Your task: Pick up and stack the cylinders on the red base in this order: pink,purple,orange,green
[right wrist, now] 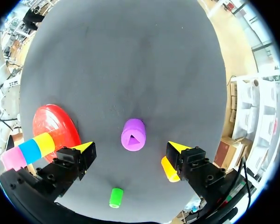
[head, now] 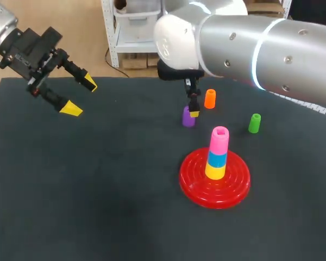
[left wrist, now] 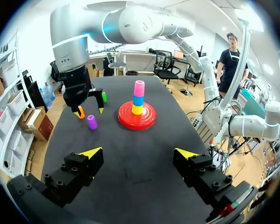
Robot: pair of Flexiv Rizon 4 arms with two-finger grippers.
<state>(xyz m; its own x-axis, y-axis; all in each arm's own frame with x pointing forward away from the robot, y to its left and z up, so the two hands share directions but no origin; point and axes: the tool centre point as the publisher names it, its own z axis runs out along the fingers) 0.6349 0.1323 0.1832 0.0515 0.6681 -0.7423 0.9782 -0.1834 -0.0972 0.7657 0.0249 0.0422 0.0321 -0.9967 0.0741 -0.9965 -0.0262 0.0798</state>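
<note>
The red base holds a stack of yellow, blue and pink cylinders, with the pink cylinder on top. The purple cylinder stands upright on the mat behind the base. My right gripper hangs open just above it, one finger on each side and neither touching the purple cylinder. The orange cylinder stands behind the purple one and the green cylinder to its right. My left gripper is open and empty above the far left of the table.
A dark mat covers the table. In the right wrist view the orange cylinder lies partly behind one finger, and the green cylinder is lower in the picture. My right arm spans the far right of the table.
</note>
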